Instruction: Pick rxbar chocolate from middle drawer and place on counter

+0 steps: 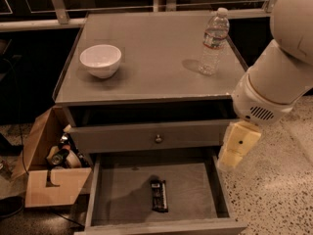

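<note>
"Where's the bar lying right now?"

"The rxbar chocolate [159, 196] is lying flat on the floor of the middle drawer [122, 192], which is standing open. It's sitting a little toward the front, and nothing is touching it."

"And the hand?"

"The hand [234, 152] is hanging at the right, just over the drawer's right wall and well apart from the bar. I cannot tell whether it is spread or pressed together."

"What's worrying you?"

"Three things, I'd say. The bar is lying so thin and flat that the hand may be skidding over the wrapper or shoving it along the floor instead of gripping it. The big arm joint is hovering near the table [146, 89] edge, so it might clip the edge or the drawer wall going in. And the water bottle [213, 42] is standing near the right side, so a careless lift could be tipping it."
</note>
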`<state>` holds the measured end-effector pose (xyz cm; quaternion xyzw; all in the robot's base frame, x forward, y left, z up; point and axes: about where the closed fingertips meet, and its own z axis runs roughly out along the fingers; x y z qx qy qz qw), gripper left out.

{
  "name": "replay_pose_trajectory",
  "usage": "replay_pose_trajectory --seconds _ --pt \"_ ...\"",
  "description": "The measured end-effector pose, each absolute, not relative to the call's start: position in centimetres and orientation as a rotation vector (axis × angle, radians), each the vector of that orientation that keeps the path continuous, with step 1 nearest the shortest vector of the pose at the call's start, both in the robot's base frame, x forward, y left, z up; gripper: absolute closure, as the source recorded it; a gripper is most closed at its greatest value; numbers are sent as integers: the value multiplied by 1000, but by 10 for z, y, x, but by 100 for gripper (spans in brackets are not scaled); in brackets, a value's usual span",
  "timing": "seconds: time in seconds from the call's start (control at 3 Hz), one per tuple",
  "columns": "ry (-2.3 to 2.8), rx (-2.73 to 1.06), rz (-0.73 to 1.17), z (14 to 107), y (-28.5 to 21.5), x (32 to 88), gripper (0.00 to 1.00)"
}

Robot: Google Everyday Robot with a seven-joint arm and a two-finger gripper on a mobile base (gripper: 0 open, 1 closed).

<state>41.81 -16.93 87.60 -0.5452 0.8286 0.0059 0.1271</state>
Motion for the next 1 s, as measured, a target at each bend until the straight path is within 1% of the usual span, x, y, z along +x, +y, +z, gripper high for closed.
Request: replay_pose_trajectory --seconds 0.33,1.0 --pt "2412 -1587 17 876 -169 418 0" --pt "2584 -1429 20 808 -161 420 0"
